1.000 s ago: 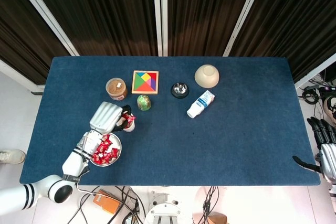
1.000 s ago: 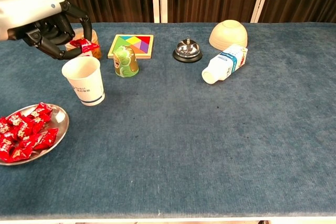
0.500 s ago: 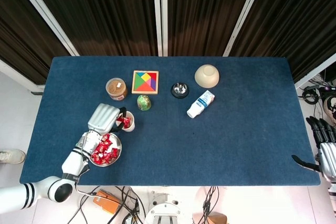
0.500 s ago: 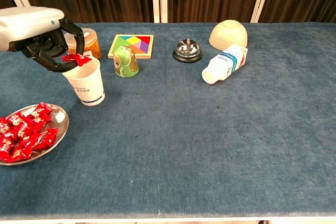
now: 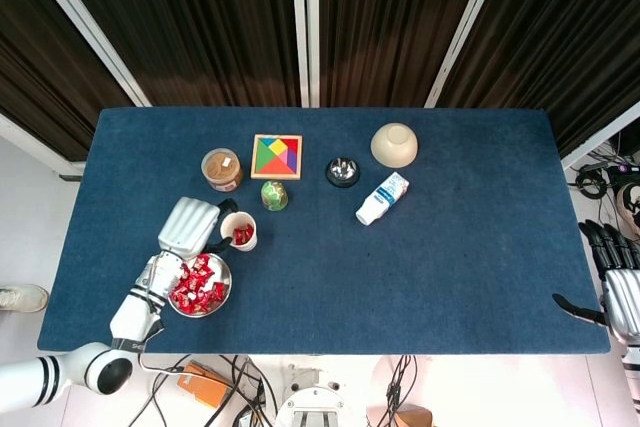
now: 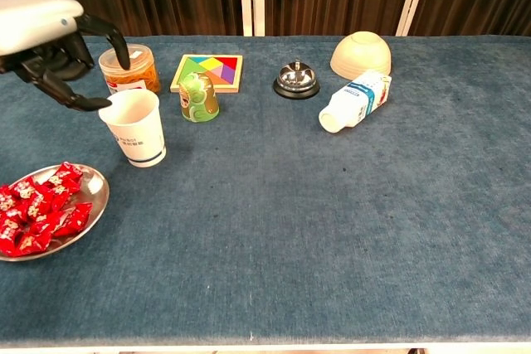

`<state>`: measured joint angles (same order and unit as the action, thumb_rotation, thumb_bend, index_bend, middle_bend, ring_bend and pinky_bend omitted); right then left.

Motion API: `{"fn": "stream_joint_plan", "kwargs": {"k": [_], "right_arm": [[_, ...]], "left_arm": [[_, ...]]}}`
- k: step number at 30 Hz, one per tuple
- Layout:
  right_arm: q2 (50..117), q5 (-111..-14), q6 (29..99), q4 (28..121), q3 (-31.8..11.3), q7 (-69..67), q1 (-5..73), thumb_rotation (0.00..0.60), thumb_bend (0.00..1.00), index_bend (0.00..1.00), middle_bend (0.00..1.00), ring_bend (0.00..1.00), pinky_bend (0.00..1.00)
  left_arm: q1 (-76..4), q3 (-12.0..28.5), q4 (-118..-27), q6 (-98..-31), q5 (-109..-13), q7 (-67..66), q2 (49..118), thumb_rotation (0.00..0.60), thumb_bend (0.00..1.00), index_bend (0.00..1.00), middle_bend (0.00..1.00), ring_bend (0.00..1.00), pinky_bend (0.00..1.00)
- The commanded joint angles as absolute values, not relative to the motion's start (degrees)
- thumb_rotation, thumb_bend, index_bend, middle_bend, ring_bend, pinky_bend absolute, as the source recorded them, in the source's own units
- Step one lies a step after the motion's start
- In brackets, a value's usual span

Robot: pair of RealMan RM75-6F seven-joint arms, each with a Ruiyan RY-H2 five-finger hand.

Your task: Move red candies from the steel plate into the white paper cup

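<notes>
Left hand hovers at the cup's nine o'clock, fingers spread and holding nothing. Red candy lies inside the cup; more candies fill the steel plate at its seven o'clock. Right hand (off the table's edge) hangs with fingers apart, holding nothing.

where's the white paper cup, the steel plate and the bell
white paper cup point(image 6: 138, 132), chest view, on its front wall.
steel plate point(image 6: 96, 189), chest view, on the bare right rim.
bell point(image 6: 296, 79), chest view, on its metal dome.
</notes>
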<state>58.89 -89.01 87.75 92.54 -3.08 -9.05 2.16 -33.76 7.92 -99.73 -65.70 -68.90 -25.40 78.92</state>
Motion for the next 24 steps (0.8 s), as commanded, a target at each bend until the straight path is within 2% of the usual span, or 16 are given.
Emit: {"fn": "stream_joint_plan", "kwargs": {"k": [1, 7, 11, 17, 24], "right_arm": [[58.93, -89.29, 87.66, 92.53, -3.05, -9.03, 2.33, 0.6, 0.2, 0.03, 0.13, 0.09, 0.15], [58.99, -89.82, 88.15, 92.43, -2.97, -9.17, 2.29, 0.6, 0.2, 0.03, 0.13, 0.09, 0.15], [59.0, -90.09, 88.56, 92.49, -2.83, -9.15, 2.09, 0.6, 0.2, 0.03, 0.13, 0.09, 0.15], [59.04, -90.84, 89.03, 92.76, -2.61, -8.92, 2.02, 0.6, 0.2, 0.03, 0.13, 0.09, 0.15], [59.02, -90.98, 89.37, 92.83, -2.46, -8.99, 1.81, 0.6, 0.2, 0.03, 0.13, 0.09, 0.16]], "left_arm": [[-30.62, 6.16, -101.79, -69.86, -73.39, -21.71, 76.25, 0.6, 0.18, 0.36, 0.87, 0.85, 0.83], [-25.91, 1.85, -101.0, -75.43, -81.34, -16.15, 74.14, 0.6, 0.18, 0.37, 0.87, 0.85, 0.83], [-23.68, -1.97, -98.05, -76.64, -86.08, -14.66, 74.08, 0.6, 0.2, 0.39, 0.87, 0.85, 0.83], [-23.14, -6.2, -94.57, -71.49, -87.52, -16.41, 75.54, 0.6, 0.23, 0.39, 0.87, 0.85, 0.83], [-23.42, -5.59, -90.74, -67.52, -85.06, -18.24, 78.43, 0.6, 0.24, 0.39, 0.87, 0.85, 0.83]]}}
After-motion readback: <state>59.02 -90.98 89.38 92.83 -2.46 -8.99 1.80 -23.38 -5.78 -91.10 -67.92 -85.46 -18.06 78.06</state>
